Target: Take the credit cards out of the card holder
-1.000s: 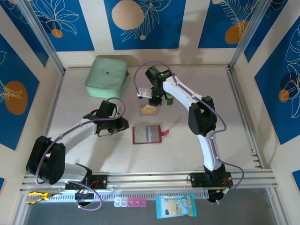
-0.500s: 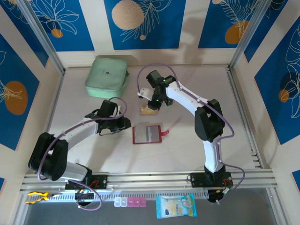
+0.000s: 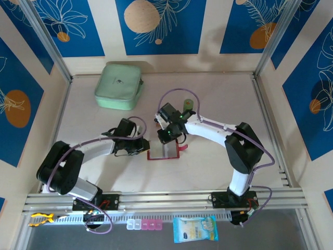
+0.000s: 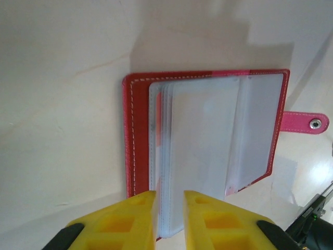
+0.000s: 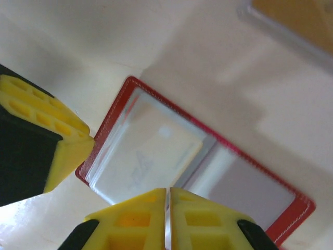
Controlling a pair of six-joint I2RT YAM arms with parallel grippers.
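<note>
The dark red card holder (image 3: 169, 152) lies open and flat on the table, clear sleeves up (image 4: 208, 151). A pale credit card (image 5: 156, 148) sits inside one sleeve. More tan credit cards (image 5: 294, 13) lie on the table beyond it. My left gripper (image 3: 144, 148) is at the holder's left edge. Its jaws (image 4: 169, 194) stand a narrow gap apart over the sleeves' edge, and I cannot tell if they touch. My right gripper (image 3: 167, 138) hangs over the holder's far edge with its jaws (image 5: 167, 190) shut to a thin slit above the sleeve fold.
A mint-green zip case (image 3: 119, 86) lies at the back left. The holder's snap tab (image 3: 182, 149) sticks out to the right. A blue packet (image 3: 194, 229) and pink boxes (image 3: 145, 225) lie in front of the near rail.
My right gripper came toward the near side, from the loose cards to above the card holder, and its arm now covers those cards. My left gripper slid right to the holder's left edge.
</note>
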